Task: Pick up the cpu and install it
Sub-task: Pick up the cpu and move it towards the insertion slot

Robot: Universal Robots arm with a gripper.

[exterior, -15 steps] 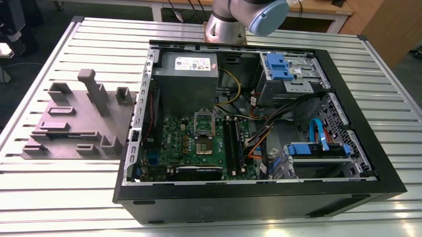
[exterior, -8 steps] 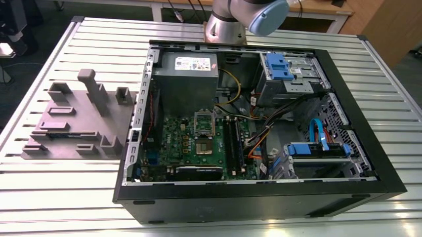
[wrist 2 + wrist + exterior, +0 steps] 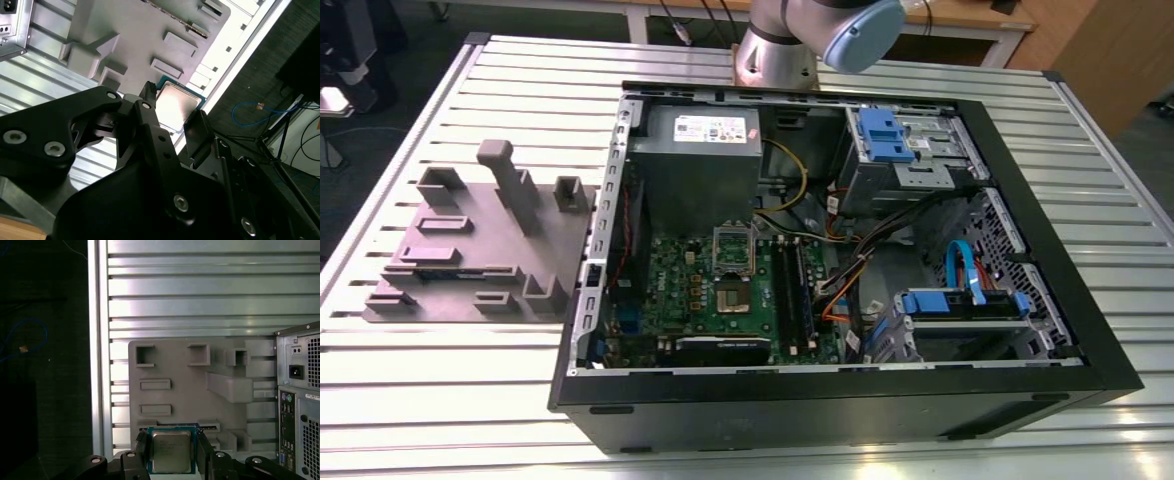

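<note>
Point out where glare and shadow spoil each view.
Exterior view: the table slats shine, and the computer case is shaded inside. Second wrist view: the slats wash out white past the grey block, and the cpu gleams in the dark pincer. First wrist view: a bright band crosses the slats.

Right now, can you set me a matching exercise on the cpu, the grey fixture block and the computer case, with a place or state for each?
Things:
1. cpu
2. grey fixture block
3. computer case

Places or states:
A. lying open on the slatted table
B. held in the end effector
C. beside the case, at the exterior view's left

Pairs: 1-B, 2-C, 3-A.
</note>
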